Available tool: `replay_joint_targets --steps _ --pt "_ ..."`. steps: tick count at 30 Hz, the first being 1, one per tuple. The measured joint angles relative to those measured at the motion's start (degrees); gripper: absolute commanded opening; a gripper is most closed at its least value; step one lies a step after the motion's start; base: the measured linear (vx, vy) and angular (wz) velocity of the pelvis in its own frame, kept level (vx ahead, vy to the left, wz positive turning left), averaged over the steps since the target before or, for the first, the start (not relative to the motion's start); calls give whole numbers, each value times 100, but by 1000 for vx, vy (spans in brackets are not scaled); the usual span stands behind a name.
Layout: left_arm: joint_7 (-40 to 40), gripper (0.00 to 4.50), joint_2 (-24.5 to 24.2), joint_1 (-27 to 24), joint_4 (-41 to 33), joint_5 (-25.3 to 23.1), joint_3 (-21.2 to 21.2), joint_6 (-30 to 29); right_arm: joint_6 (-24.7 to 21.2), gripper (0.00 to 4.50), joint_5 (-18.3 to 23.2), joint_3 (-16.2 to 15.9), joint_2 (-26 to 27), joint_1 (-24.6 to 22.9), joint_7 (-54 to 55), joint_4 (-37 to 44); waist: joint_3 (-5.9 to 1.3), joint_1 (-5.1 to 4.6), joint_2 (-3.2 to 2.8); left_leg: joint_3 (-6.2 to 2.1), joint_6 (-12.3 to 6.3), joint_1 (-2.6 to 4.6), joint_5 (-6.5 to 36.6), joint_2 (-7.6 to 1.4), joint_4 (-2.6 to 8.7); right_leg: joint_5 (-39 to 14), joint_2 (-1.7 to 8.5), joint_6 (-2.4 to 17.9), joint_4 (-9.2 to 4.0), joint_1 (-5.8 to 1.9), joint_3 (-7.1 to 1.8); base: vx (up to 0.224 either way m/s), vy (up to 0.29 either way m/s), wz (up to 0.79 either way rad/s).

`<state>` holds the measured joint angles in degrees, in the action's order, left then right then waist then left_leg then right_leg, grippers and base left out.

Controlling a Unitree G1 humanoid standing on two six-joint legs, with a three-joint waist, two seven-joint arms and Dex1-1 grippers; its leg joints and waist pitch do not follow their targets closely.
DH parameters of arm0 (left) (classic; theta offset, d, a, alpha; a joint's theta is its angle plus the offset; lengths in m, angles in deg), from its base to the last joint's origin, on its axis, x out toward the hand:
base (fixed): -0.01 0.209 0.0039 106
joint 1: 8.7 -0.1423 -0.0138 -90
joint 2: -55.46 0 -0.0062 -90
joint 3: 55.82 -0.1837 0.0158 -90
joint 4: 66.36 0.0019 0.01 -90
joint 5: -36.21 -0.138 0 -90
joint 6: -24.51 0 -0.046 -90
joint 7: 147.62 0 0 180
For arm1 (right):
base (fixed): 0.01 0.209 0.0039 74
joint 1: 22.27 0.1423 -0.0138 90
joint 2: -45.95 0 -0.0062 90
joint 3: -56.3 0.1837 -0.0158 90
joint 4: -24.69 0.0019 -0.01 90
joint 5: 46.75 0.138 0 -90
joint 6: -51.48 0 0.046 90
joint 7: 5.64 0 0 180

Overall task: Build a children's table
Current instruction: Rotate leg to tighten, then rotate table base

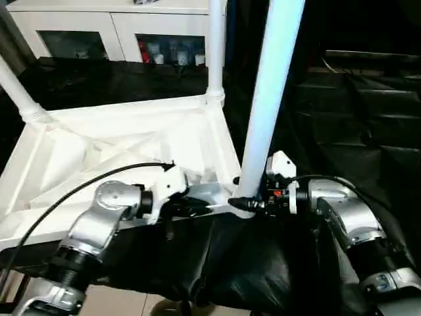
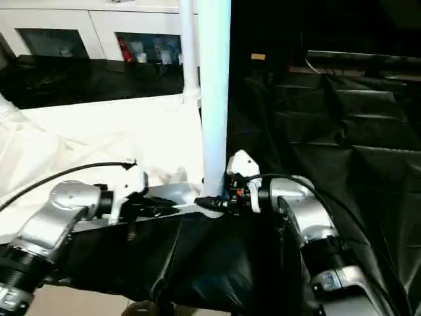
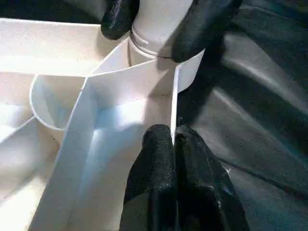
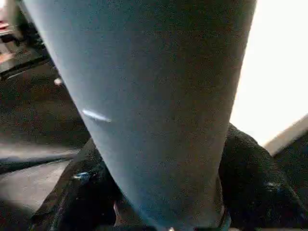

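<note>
The children's table (image 1: 131, 141) lay upside down across the left and centre of the head view, ribbed underside up on black sheeting (image 1: 342, 131), in front of a white cabinet (image 1: 112, 33) at the top of the frame. Two legs already stood in the far sockets, one at upper left (image 1: 16, 89) and one at top centre (image 1: 216, 52).

My left tool (image 3: 172, 144) was clenched on the thin rim wall of the near right corner, pinning the table. My right tool (image 1: 247, 204) was grasping the third leg (image 1: 270, 99) low down, its black fingers (image 3: 202, 29) wrapped round the tube just above the corner socket (image 3: 190, 72).

The leg's long axis ran nearly upright, leaning slightly toward the upper right of the frame. Its foot sat at the socket mouth, directly below my right tool, so I judged the next push had to go straight down that axis. Whether it was fully seated I could not tell.
</note>
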<state>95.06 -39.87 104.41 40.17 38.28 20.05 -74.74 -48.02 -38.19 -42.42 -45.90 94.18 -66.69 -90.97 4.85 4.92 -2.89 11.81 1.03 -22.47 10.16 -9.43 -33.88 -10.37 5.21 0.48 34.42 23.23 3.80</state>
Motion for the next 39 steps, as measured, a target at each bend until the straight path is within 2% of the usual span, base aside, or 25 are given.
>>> replay_joint_targets --steps 5,8,12,16,17,18,21,25,27,30,34,39 --pt "-1135 0 648 411 482 -399 14 -213 25 251 -234 600 766 243 1992 -548 -2 -128 -3 0 2 26 0 5 5 2 0 3 -1 -16 -6 0 0 0" --pt "-1646 0 912 565 656 -537 33 -334 60 251 -325 823 1174 418 3011 -805 -5 -168 -7 0 2 33 0 6 10 1 0 1 -1 -19 -7 0 0 0" --pt "-2170 0 1187 723 875 -760 44 -336 167 251 -481 982 1573 720 4166 -1192 -10 -183 -13 0 2 33 0 8 12 2 0 1 -1 -19 -8 0 0 0" --pt "-2356 0 1280 785 942 -860 40 -324 367 251 -592 1109 1806 847 4720 -1421 -12 -182 -14 0 2 30 0 8 12 3 0 2 -2 -19 -7 0 0 0" --pt "-2383 0 1281 788 945 -862 43 -324 420 285 -603 1114 1834 889 4793 -1501 -14 -184 -17 0 2 30 0 8 12 3 0 2 -2 -18 -7 0 0 0" --pt "-2395 0 1284 788 945 -862 41 -318 448 320 -605 1114 1838 899 4815 -1522 -14 -184 -18 0 2 29 0 8 12 3 0 1 -2 -18 -7 0 0 0" --pt "-2390 0 1266 787 945 -864 39 -273 547 325 -594 1119 1869 898 4800 -1556 -15 -182 -19 0 1 27 0 7 12 2 0 1 -2 -15 -6 0 0 0" --pt "-2300 0 1214 776 945 -864 43 -190 614 361 -597 1109 1819 897 4555 -1579 -15 -172 -19 0 0 21 -1 6 12 2 0 1 -1 -10 -4 0 0 0" --pt "-2251 0 1200 774 944 -859 40 -158 630 379 -609 986 1635 869 4235 -1554 -15 -162 -19 0 0 20 -1 6 11 2 0 1 -1 -10 -3 0 0 0" --pt "-2057 0 1105 717 877 -837 -19 -32 623 406 -608 684 989 474 3322 -1039 -17 -115 -22 0 -2 16 -2 2 6 -2 0 -6 -1 -11 1 0 0 0" --pt "-1974 0 1073 686 868 -817 -38 54 602 440 -599 607 597 209 2842 -651 -22 -99 -31 0 -26 14 -16 0 -2 -2 0 -6 8 -9 5 0 0 0" --pt "-1810 0 989 613 854 -799 -66 178 614 446 -554 625 -1 -120 2253 -290 -33 -73 -47 0 -13 17 -8 -1 -16 -1 1 -6 18 -13 3 0 0 0"
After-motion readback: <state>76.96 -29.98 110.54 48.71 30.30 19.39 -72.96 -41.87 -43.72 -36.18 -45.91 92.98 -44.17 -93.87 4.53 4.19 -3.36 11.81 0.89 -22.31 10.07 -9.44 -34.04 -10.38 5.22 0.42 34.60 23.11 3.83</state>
